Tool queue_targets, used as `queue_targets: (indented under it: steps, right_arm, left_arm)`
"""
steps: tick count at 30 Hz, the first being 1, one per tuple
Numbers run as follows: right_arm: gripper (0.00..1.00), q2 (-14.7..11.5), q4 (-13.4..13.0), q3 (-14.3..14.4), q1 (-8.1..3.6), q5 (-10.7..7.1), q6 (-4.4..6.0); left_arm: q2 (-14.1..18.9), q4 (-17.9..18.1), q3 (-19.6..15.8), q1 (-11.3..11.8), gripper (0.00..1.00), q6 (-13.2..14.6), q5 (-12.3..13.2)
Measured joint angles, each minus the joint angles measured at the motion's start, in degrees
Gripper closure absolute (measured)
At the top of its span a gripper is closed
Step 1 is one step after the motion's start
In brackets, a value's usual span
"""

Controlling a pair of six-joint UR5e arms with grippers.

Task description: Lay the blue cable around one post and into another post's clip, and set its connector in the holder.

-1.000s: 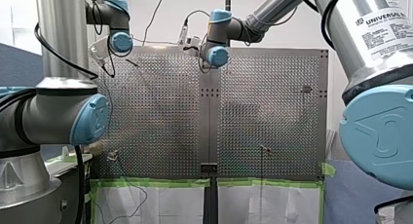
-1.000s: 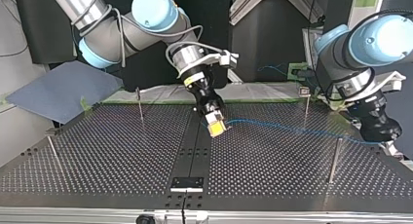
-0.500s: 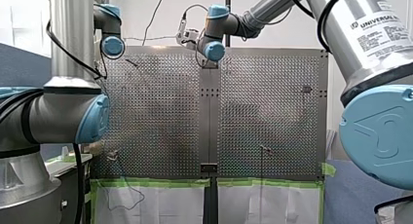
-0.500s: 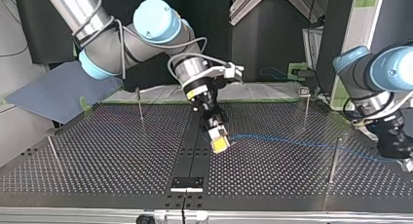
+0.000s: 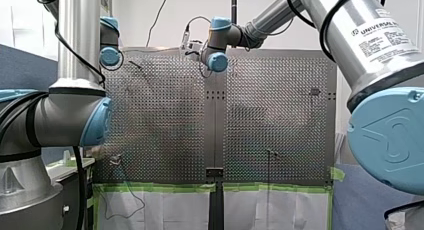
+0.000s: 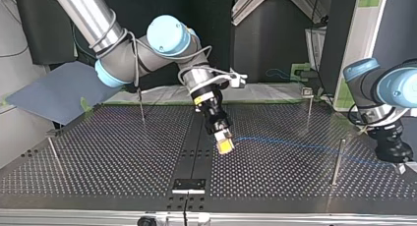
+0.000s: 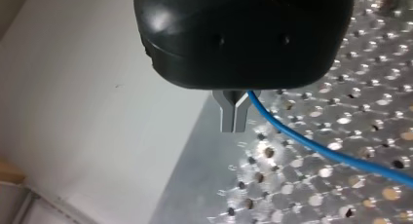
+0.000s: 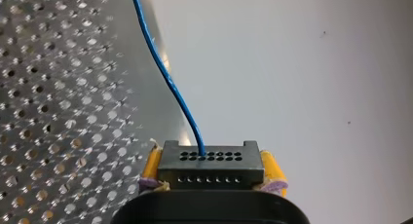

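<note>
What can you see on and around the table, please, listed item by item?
cable: one, blue, stretched over the table between both pincers
connector: one, black, in right pincer
posts: four, metal, upright across the table
holder: one, black, table's near edge in top view
table: one, grey, perforated
tape: green, table's near edge in front view
arms: two, silver and blue
left pincer: black, shut on cable
right pincer: yellow pads, shut on connector

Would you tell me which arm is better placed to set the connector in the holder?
Right. My right gripper is shut on the connector and hangs over the table's middle, likely nearest the holder. My left gripper grips only the cable at the table's edge.
</note>
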Motion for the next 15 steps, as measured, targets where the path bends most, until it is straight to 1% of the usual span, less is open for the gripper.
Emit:
queue_targets:
  steps: [6, 10, 15]
  right_arm:
    - [1.0, 0.7, -0.1, -0.3, -0.67, 0.12, -0.08]
    - [1.0, 0.9, -0.1, -0.4, -1.0, 0.13, -0.08]
    - [1.0, 1.6, -0.2, -0.5, -1.58, 0.13, -0.08]
  left_arm:
    - [-1.7, 0.1, 0.7, 0.1, 0.99, 0.2, 2.8]
    - [-3.6, -0.5, 1.8, 0.1, 0.99, 1.2, 4.8]
    - [-5.8, -0.9, 2.9, 0.0, 0.99, 1.8, 6.5]
